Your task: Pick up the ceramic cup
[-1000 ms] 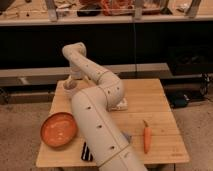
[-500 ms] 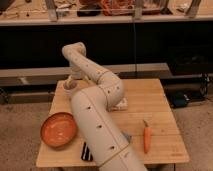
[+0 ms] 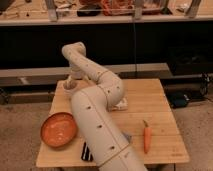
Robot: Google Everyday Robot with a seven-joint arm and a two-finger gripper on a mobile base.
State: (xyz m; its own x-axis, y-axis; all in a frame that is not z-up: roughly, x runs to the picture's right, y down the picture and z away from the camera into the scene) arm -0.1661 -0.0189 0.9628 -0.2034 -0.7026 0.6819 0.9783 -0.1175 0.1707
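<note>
The cream-white ceramic cup [image 3: 68,85] stands at the far left corner of the wooden table [image 3: 150,105], largely covered by my arm's end. My gripper [image 3: 71,80] points down right at the cup, over or around it; contact is hidden. My cream arm rises from the bottom of the view, bends above the table's middle and reaches back left to the cup.
A wide orange bowl [image 3: 59,129] sits at the front left. A carrot [image 3: 147,137] lies at the front right. A dark flat object [image 3: 86,151] lies by the front edge, and a pale packet [image 3: 120,104] lies beside my elbow. Dark shelving stands behind the table.
</note>
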